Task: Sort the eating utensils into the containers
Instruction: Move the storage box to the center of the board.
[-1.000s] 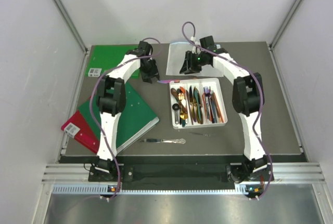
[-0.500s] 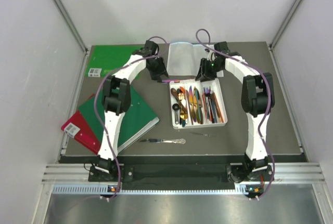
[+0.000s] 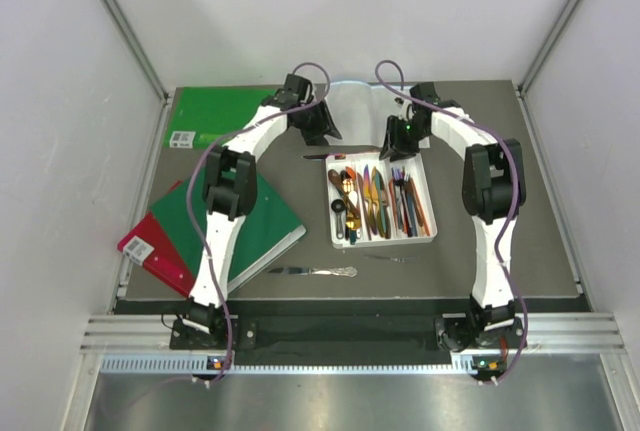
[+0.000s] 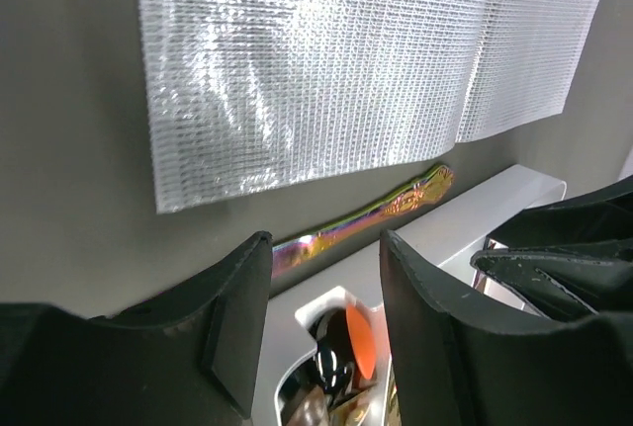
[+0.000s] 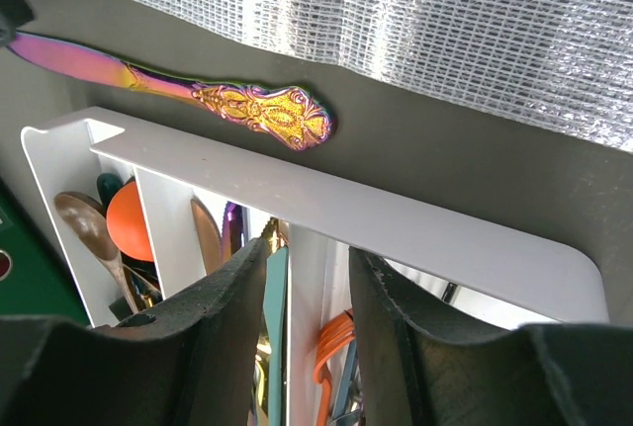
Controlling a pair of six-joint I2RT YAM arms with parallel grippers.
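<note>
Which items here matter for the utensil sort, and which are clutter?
Job: white tray; utensils in it; iridescent utensil behind the tray; silver utensil near the front.
Clutter: green books; red book; silvery mesh sheet.

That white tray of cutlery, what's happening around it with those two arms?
Two robot arms are sorting cutlery into the white tray, already holding many pieces. The left tool and right tool hover open and empty at its far end. An iridescent utensil lies on the table just beyond that end, beside a silvery mesh sheet; a silver utensil lies nearer the arms' bases. Neither is in the tray yet.
</note>
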